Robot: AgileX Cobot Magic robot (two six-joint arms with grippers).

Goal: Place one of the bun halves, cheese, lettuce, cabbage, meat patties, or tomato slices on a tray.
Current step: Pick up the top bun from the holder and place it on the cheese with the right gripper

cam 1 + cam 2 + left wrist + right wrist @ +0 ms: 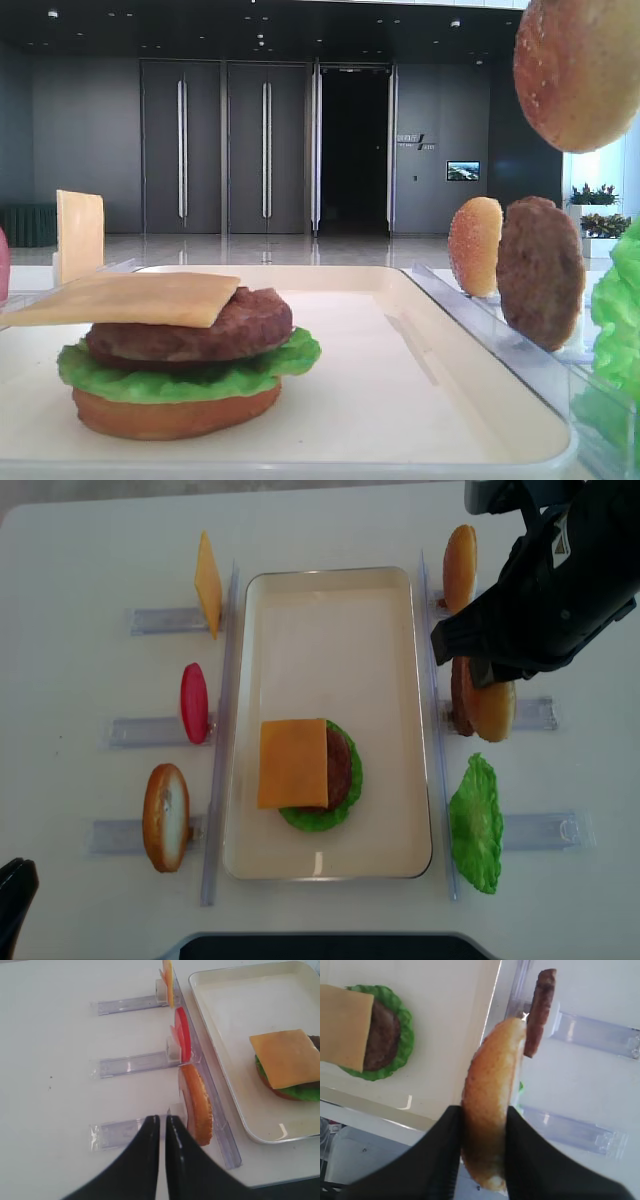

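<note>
My right gripper (482, 1112) is shut on a sesame bun half (490, 1100), held on edge between its black fingers. In the top view this bun half (494, 710) hangs just right of the tray (330, 640), beside an upright meat patty (461, 695) in its holder. On the tray lies a stack: bun bottom, lettuce (318, 818), meat patty (342, 765) and cheese (292, 763) on top. My left gripper (162, 1119) is shut and empty, over the table left of an upright bun bottom (197, 1105).
Clear holders flank the tray. On the left stand a cheese slice (208, 583), a tomato slice (194, 702) and the bun bottom (165, 817). On the right stand another bun half (460, 568) and a lettuce leaf (477, 823).
</note>
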